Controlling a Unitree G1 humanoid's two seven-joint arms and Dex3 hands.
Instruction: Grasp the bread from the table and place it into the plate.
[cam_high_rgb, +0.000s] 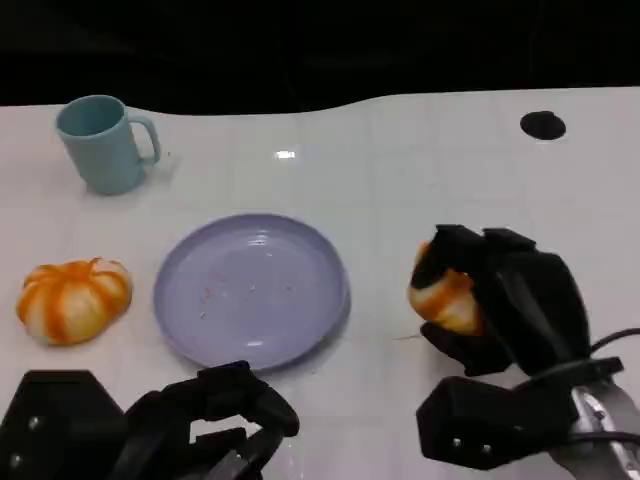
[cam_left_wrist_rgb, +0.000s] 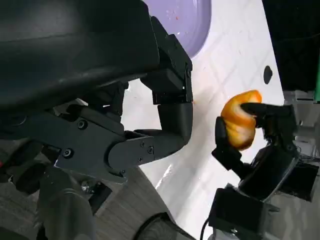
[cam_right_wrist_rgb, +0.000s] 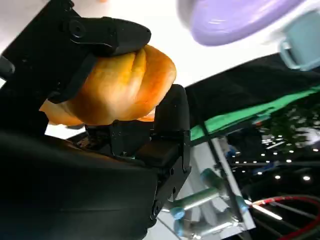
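My right hand grips an orange bread roll to the right of the plate, a little above the table. The right wrist view shows black fingers wrapped over and under the bread roll. In the left wrist view the bread roll sits in the right hand, off the white surface. The lavender plate lies at the table's middle with only crumbs on it. A second orange-and-white bread lies left of the plate. My left hand hangs near the front edge, fingers loosely bent, holding nothing.
A teal mug stands at the back left. A small black hole marks the table's back right. The plate's rim and the mug appear beyond the held bread in the right wrist view.
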